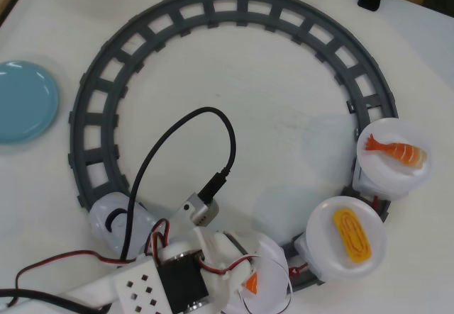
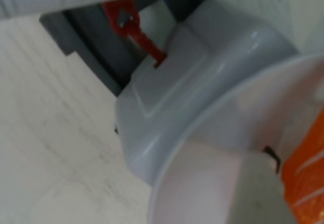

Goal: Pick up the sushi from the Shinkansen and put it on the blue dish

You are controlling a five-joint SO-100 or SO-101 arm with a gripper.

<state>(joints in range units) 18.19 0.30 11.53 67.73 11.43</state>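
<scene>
step in hand: reach and grasp; the gripper (image 1: 250, 280) sits low over the first plate (image 1: 273, 257) of the shinkansen (image 1: 117, 218), at the bottom of the overhead view.
sushi: on that plate, mostly hidden under the arm; an orange corner (image 1: 251, 283) shows in the overhead view, a striped orange edge (image 2: 306, 183) in the wrist view.
hand state: cannot tell; no view shows the jaws clearly.
blue dish: empty (image 1: 21, 101), far left of the overhead view, well apart from the train.
next move: likely close on the slab, lift clear of the plate rim, then swing left.
overhead view only: shrimp piece (image 1: 394, 151), egg piece (image 1: 352, 234), dish.
wrist view only: stripes on the sushi, car body under the plate.
</scene>
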